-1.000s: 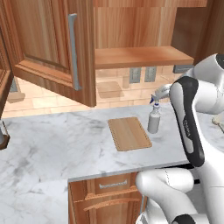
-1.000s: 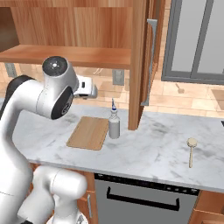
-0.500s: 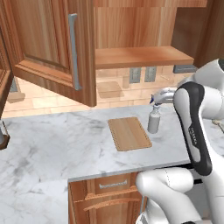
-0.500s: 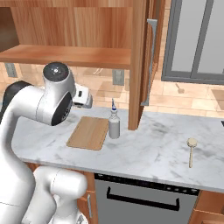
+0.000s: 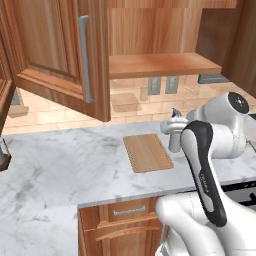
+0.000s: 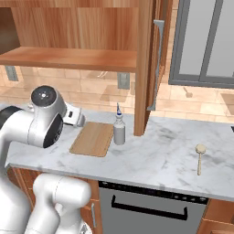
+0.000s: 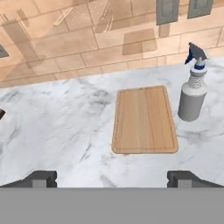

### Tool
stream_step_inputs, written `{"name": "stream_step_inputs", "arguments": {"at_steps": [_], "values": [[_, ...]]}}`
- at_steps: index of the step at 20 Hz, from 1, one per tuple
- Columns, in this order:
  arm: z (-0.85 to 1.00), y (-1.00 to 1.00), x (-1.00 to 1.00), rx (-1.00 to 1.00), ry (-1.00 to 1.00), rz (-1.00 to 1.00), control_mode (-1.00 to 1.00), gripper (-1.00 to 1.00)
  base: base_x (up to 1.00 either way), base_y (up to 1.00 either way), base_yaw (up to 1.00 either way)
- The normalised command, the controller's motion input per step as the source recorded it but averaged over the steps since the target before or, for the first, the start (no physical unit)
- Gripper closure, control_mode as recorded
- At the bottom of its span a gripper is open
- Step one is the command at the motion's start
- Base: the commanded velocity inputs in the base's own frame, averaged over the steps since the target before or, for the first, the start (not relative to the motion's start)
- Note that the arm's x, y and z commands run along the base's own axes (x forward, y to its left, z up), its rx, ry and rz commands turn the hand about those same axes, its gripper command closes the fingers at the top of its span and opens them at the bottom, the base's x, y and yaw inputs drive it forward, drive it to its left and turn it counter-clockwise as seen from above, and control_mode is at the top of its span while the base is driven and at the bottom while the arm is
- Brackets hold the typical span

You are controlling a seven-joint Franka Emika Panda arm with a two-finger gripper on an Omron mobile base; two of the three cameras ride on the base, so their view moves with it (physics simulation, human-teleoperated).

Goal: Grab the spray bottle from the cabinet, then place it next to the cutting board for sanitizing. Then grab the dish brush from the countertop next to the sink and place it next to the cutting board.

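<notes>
So the arm's been pulled back from the spray bottle [image 7: 193,93], left upright beside the cutting board [image 7: 145,119], gripper [image 7: 112,178] spread empty, dish brush [image 6: 199,157] presumably next.

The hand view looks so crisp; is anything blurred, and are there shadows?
Hand view: sharp all over, the cutting board and spray bottle cast only faint shadows. Right base view: a soft shadow under the dish brush, no glare on the countertop.

One cutting board [image 7: 145,119], one spray bottle [image 7: 193,94], seemingly one dish brush [image 6: 199,157]
</notes>
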Motion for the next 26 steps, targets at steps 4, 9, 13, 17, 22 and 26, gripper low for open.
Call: {"name": "stream_step_inputs", "arguments": {"at_steps": [4,9,13,17,22,26], "values": [[-0.15,0.08,-0.24,0.01,0.00,-0.02,1.00,-1.00,-0.50,0.00,-0.03],[0.00,0.00,0.00,0.00,0.00,0.00,1.00,-1.00,-0.96,-0.20,-0.12],[0.00,0.00,0.00,0.00,0.00,0.00,1.00,-1.00,-0.42,-0.85,-0.15],[0.00,0.00,0.00,0.00,0.00,0.00,1.00,-1.00,0.02,-1.00,-0.10],[0.00,0.00,0.00,0.00,0.00,0.00,1.00,-1.00,0.38,-1.00,-0.04],[0.00,0.00,0.00,0.00,0.00,0.00,1.00,-1.00,0.60,-0.84,-0.01]]}}
